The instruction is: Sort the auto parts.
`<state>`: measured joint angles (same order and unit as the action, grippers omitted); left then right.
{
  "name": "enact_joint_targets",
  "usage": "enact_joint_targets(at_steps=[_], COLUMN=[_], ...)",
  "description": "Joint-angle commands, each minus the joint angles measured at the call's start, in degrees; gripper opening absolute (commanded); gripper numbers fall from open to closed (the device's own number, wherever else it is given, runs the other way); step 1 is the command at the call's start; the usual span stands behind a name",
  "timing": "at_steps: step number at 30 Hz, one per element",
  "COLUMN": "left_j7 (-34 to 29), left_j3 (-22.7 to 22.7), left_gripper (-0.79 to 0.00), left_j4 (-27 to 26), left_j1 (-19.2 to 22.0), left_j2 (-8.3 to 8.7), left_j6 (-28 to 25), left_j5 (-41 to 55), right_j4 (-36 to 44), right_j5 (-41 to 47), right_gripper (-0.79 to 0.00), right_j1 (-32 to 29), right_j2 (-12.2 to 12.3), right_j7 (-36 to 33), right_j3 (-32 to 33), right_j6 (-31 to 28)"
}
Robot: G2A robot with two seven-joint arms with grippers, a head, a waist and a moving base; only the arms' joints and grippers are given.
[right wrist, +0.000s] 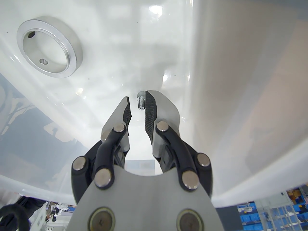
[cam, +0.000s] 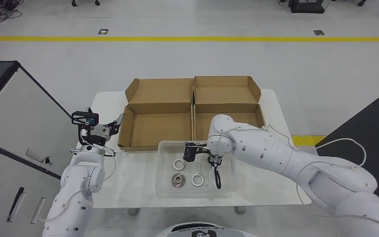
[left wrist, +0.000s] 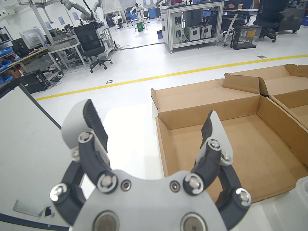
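Between right pincer (right wrist: 137,96) tips, small bolt (right wrist: 141,102) lay on tray (right wrist: 216,73) floor; jaws narrow, unclamped, probably aligned for pickup. Left pincer (left wrist: 150,108) wide, empty, beside box (left wrist: 240,145).

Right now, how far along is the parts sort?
Done: nothing visible; the left cardboard box and right cardboard box show bare floors. In hand: the right gripper is down in the clear tray, fingers narrowly apart around a small bolt, not clamped. The left gripper hangs open beside the left cardboard box. Left: the bolt, two pale rings and a dark metal disc, all in the tray.
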<state>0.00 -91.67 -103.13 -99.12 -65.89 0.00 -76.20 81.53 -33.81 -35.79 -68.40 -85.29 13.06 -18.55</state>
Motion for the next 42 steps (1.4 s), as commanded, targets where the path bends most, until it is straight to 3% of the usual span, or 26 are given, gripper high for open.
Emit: enact_joint_targets(at_steps=[1,4,15,19,24,27,30,31,42], left_j7=[0.0,0.0,0.0,0.0,0.0,0.0,0.0,0.0,0.0], left_j3=[0.0,0.0,0.0,0.0,0.0,0.0,0.0,0.0,0.0], left_gripper=[0.0,0.0,0.0,0.0,0.0,0.0,0.0,0.0,0.0], left_j4=[0.0,0.0,0.0,0.0,0.0,0.0,0.0,0.0,0.0], left_j1=[0.0,0.0,0.0,0.0,0.0,0.0,0.0,0.0,0.0], left_j2=[0.0,0.0,0.0,0.0,0.0,0.0,0.0,0.0,0.0], left_j6=[0.0,0.0,0.0,0.0,0.0,0.0,0.0,0.0,0.0], left_j5=[0.0,0.0,0.0,0.0,0.0,0.0,0.0,0.0,0.0], right_j4=[-0.2,-0.6,-0.9,-0.8,-0.9,-1.3,-1.5,-1.6,0.2], right_j5=[-0.1,-0.4,-1.8,-2.1,-2.6,-2.8,-3.1,-3.2,-1.4], right_gripper=[-0.631,-0.634,-0.496,-0.483,-0.514,-0.576,-0.683,-0.785,-0.785], right_j1=[-0.1,-0.2,-0.7,-1.0,-1.2,-1.4,-1.4,-1.5,-1.6], right_j2=[-0.1,-0.3,-0.7,-0.8,-1.0,-1.1,-1.2,-1.2,-0.9], right_j7=[0.1,0.2,0.5,0.7,0.6,0.5,0.3,0.2,-1.2], right_j3=[0.1,0.2,0.9,1.1,1.3,1.5,1.6,1.6,3.7], right_j6=[-0.2,-0.2,0.4,0.2,0.0,0.0,0.2,0.2,0.7])
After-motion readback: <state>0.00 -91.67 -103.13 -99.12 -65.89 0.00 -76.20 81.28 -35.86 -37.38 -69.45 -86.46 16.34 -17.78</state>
